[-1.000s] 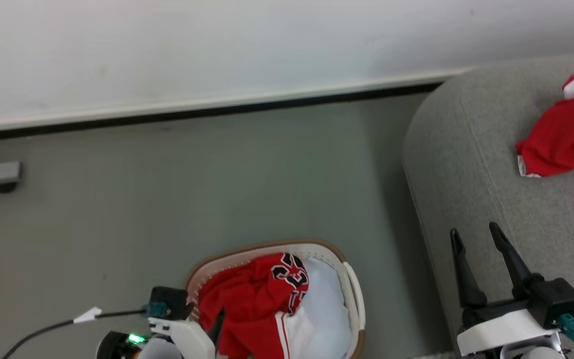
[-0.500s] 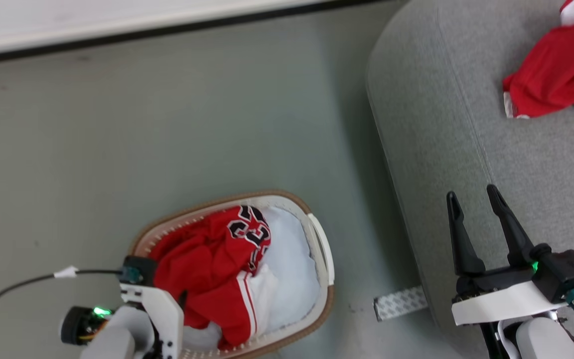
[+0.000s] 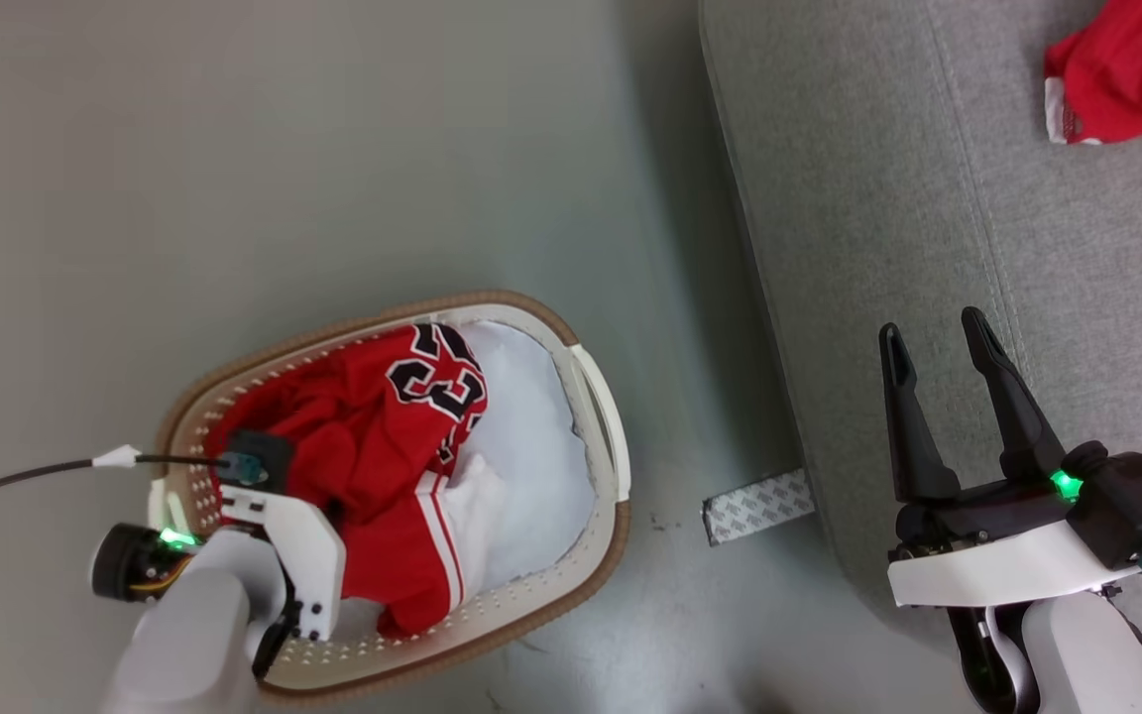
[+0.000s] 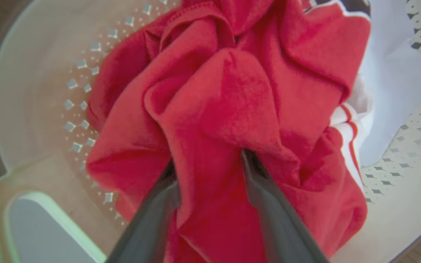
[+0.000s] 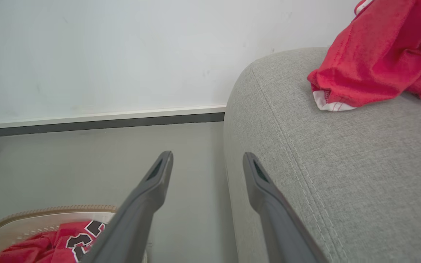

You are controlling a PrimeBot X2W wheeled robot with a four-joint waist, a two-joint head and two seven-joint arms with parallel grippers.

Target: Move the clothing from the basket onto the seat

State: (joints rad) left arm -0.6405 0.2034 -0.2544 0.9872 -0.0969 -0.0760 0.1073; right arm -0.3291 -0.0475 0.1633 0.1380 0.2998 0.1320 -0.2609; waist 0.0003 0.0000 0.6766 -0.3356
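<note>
Your left gripper (image 4: pixel 208 162) is down inside the basket (image 3: pixel 599 412). From the head you see no more than its white wrist over the basket's near left rim. The left wrist camera shows the rest. The two fingers (image 4: pixel 269 204) stand spread and are sunk into the red clothing (image 4: pixel 232 95). A thick fold bulges between them and hides their tips. They have not clenched on it.

The head camera shows that the clothing fills the basket. A red piece with black-and-white numerals (image 3: pixel 437 382) lies on the left. A white piece (image 3: pixel 531 436) lies on the right. A red-and-white striped edge (image 3: pixel 437 540) lies toward the near rim.

Your right gripper (image 3: pixel 931 327) is released and holds nothing. It hangs well right of the basket, over the edge of the seat (image 3: pixel 928 198).

One red garment (image 3: pixel 1121 74) lies on the seat, far right of the basket and beyond it. The head camera crops it at the frame corner. The right wrist camera shows its white hem (image 5: pixel 329 104) resting on the grey fabric. That camera also shows the wall (image 5: pixel 122 54) beyond the basket.

A strip of tape (image 3: pixel 757 506) lies on the floor between basket and seat. A cable (image 3: pixel 26 474) trails left of the basket.
</note>
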